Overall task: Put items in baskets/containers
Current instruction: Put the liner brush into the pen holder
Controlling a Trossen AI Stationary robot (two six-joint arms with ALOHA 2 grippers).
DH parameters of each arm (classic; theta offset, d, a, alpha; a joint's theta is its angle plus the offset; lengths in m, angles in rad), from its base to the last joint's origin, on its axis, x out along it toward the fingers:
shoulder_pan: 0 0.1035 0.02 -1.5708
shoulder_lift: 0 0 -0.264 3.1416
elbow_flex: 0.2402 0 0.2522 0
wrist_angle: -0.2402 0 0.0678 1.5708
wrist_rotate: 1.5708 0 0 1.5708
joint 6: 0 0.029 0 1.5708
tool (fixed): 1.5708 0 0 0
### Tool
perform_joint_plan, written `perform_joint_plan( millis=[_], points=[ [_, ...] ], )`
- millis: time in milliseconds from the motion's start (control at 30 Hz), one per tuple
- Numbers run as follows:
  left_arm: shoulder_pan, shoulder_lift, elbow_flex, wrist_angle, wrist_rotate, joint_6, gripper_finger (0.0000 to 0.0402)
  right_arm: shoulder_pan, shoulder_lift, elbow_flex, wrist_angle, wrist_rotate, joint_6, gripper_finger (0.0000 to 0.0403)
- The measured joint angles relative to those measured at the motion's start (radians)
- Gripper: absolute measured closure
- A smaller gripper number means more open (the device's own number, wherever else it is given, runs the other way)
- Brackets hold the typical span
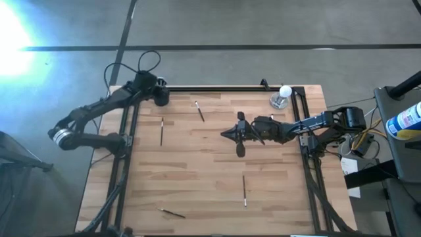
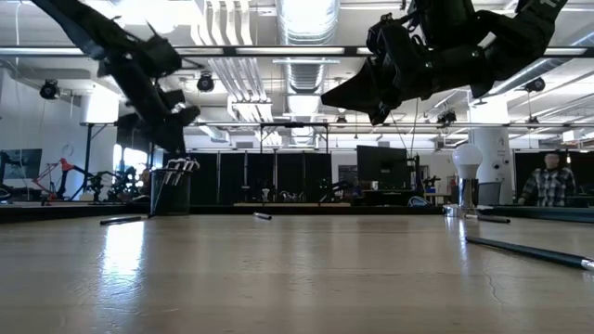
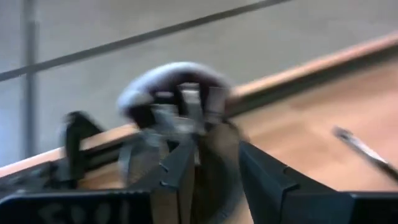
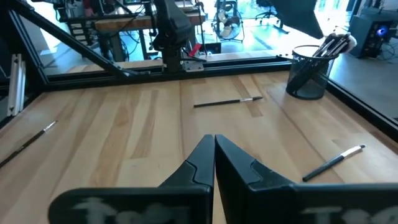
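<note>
High view: left pincer [image 1: 160,96], fingers parted, sits directly over the black cup [image 1: 161,97].

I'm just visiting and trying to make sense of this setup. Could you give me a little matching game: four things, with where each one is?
Things:
1. black cup
2. light bulb
3. right gripper
4. left gripper

Places or states:
A. over the table's middle, fingers shut
B. top-right corner in the overhead view
C. top-left corner in the overhead view, with brushes standing in it
D. just over the cup, fingers apart

Pairs: 1-C, 2-B, 3-A, 4-D
</note>
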Motion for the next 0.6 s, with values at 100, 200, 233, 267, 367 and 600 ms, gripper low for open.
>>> perform_joint_plan(
  millis=[100,200,233,267,367,600],
  points=[
    [-0.072,-0.094,0.01,-0.082,0.082,0.016,0.0283,0.0,0.0,-0.001,0.0,0.0,-0.002,0.0394],
    [-0.214,-0.184,0.017,-0.178,0.099,0.021,0.0288,-0.001,0.0,-0.003,0.0,0.0,-0.015,0.0394],
    [-0.273,-0.21,0.017,-0.204,0.101,0.018,0.0291,-0.001,0.0,-0.003,0.0,0.0,-0.02,0.0394],
    [-0.339,-0.23,0.017,-0.226,0.099,0.011,0.0294,-0.001,0.0,-0.004,-0.001,0.0,-0.025,0.0394],
    [-0.565,-0.256,0.016,-0.273,0.041,-0.047,0.0306,-0.001,0.0,-0.005,-0.001,0.0,-0.031,0.0394],
    [-1.068,-0.146,0.016,-0.301,-0.14,-0.213,0.035,0.0,0.0,-0.006,-0.003,0.0,-0.03,0.0394]
  ],
)
